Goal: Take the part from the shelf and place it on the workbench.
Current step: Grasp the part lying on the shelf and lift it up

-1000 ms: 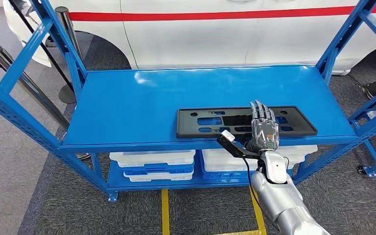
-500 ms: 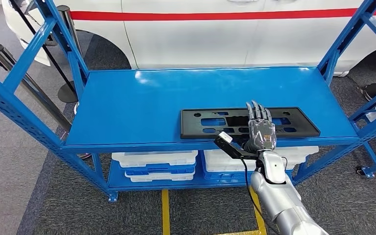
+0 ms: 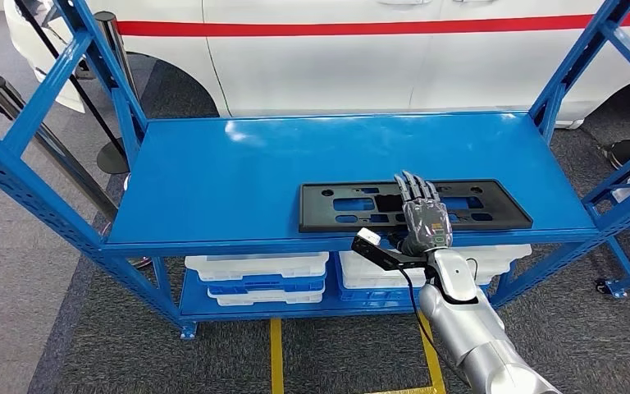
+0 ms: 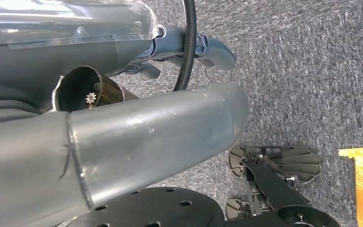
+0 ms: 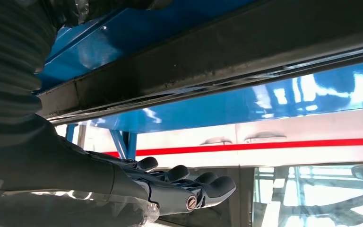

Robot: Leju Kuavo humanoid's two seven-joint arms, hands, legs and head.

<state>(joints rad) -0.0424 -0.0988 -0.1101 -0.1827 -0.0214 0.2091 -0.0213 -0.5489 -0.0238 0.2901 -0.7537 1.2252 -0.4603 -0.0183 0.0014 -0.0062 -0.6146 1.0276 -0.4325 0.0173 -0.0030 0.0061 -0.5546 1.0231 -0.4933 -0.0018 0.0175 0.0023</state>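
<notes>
The long flat black plastic panel with cut-outs (image 3: 414,205) is lying right of centre in the head view, near the front edge of the blue metal shelf (image 3: 238,176). The right hand (image 3: 422,217) is reaching over it with fingers stretched flat and apart, gripping nothing. By my judgement the task is barely starting: grasping, lifting and carrying to the workbench are all remaining.

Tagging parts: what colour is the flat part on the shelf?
Black. The part lies flat on the blue shelf, clearest in the head view.
</notes>
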